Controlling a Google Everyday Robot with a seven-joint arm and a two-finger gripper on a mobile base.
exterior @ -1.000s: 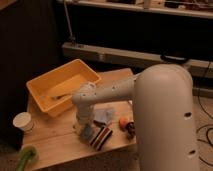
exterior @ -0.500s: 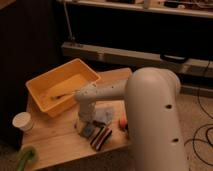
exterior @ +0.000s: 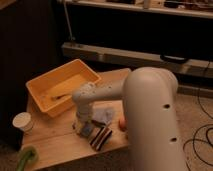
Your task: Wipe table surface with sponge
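Note:
My gripper (exterior: pixel 82 126) is low over the wooden table (exterior: pixel 55 145), at the end of the white arm (exterior: pixel 150 115) that fills the right of the camera view. A small bluish block (exterior: pixel 89 130), probably the sponge, lies right at the gripper's tip. The gripper holds it. A dark striped object (exterior: pixel 100 138) lies just to the block's right, near the table's front edge.
A yellow bin (exterior: pixel 62 90) with a utensil inside stands at the back left of the table. A white cup (exterior: pixel 23 121) is at the left edge, a green object (exterior: pixel 26 157) at the front left corner. A pale bag (exterior: pixel 106 116) and an orange item (exterior: pixel 122 123) lie to the gripper's right.
The arm's large upper part has shifted a little to the left. The gripper stays low at the same spot by the bluish block. The objects on the table have not moved.

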